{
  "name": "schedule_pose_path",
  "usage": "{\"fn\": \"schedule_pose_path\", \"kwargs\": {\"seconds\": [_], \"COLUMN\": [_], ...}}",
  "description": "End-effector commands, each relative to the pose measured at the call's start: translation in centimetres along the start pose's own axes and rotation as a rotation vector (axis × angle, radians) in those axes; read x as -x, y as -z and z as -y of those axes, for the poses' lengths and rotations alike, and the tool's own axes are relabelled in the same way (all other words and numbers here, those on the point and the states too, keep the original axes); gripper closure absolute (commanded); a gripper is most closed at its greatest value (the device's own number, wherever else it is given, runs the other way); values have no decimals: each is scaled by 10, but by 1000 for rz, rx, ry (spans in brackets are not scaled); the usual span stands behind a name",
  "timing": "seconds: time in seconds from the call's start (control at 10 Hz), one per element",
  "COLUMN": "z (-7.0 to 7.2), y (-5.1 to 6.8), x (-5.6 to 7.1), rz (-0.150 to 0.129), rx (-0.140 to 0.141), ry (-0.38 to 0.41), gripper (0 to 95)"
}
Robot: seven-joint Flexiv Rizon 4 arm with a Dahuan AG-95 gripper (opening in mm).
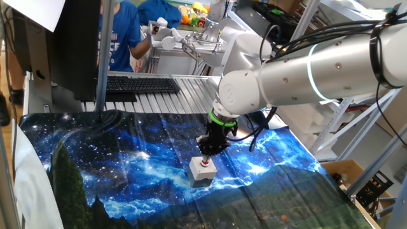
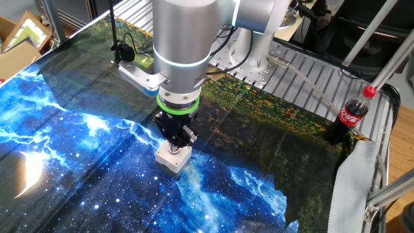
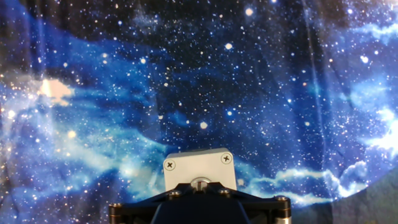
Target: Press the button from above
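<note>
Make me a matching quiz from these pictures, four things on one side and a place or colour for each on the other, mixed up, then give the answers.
Things:
1. button
2. box
3. cola bottle
4. keyboard

Descriptions:
A. black, on the slatted metal surface behind the cloth
B. red, directly under the gripper
C. light grey, sitting on the starry blue cloth
D. red cap, standing at the cloth's edge

Pairs: 1-B, 2-C, 3-D, 4-A

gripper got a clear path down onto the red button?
Probably yes. The gripper hangs directly over the button in the top of the grey box, with nothing visible between them. The fingers are already touching the button.
</note>
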State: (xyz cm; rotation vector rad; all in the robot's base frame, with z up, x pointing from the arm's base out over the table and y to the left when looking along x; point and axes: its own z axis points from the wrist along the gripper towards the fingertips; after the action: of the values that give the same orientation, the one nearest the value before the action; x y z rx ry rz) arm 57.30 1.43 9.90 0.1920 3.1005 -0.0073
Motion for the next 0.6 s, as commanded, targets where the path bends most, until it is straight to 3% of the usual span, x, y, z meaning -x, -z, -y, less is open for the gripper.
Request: {"fn": "schedule_pose_path", "kwargs": {"seconds": [0.1,0.6], "z": [1,5], "y": [-1,-3], "x": [-3,-4], "rz": [-3,0], "rx": [-1,-1], "ry": [-3,0], "gripper": [950,950]}}
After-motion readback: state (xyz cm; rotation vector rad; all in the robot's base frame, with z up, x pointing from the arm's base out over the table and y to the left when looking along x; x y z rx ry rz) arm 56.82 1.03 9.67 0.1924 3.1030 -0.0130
